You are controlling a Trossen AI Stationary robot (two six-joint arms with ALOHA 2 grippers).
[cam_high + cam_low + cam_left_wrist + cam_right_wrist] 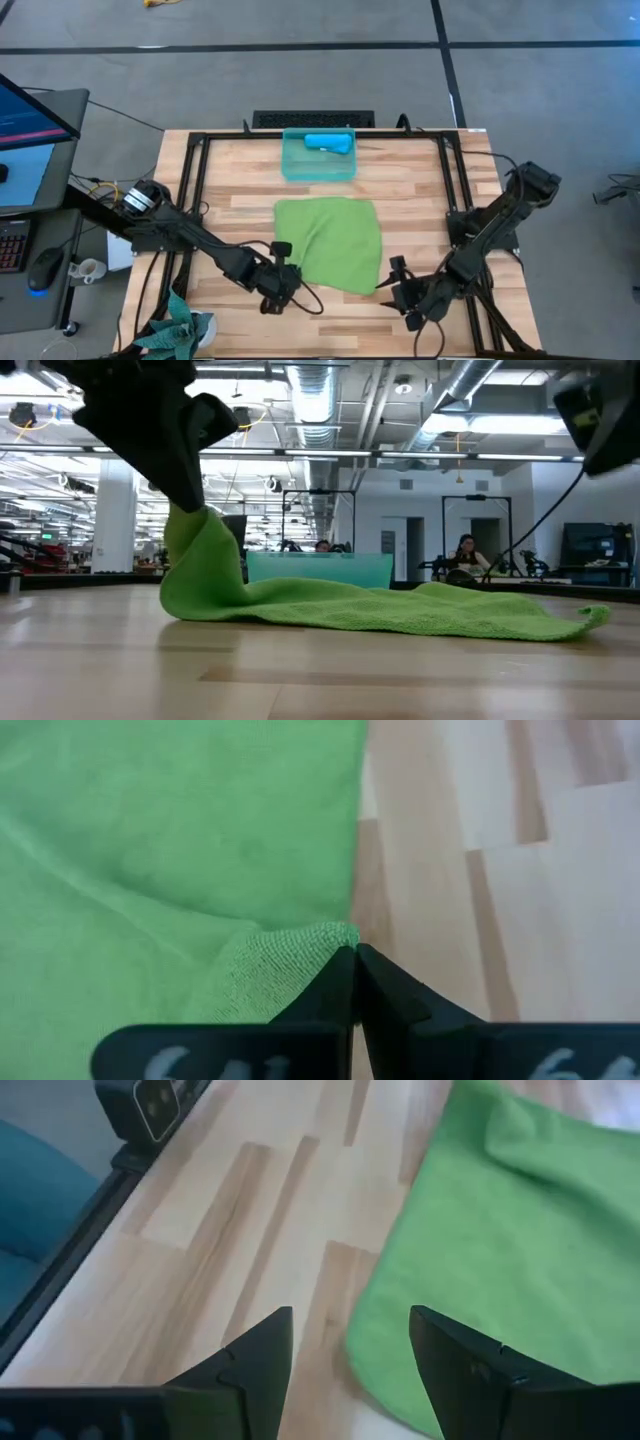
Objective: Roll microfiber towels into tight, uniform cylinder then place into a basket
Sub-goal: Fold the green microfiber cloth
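A corner of the lime-green microfiber towel (pixel 330 243) is pinched by the closed left gripper (pixel 354 982); the right gripper (pixel 350 1342), spread empty beside the opposite corner, must likely grip before rolling is begun.

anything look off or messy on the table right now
Only the green towel: it lies mostly flat, lightly wrinkled, and the left claw is shut on one near corner, lifting it off the wood. The right claw is open at the other near corner. The blue towel sits rolled in the basket.
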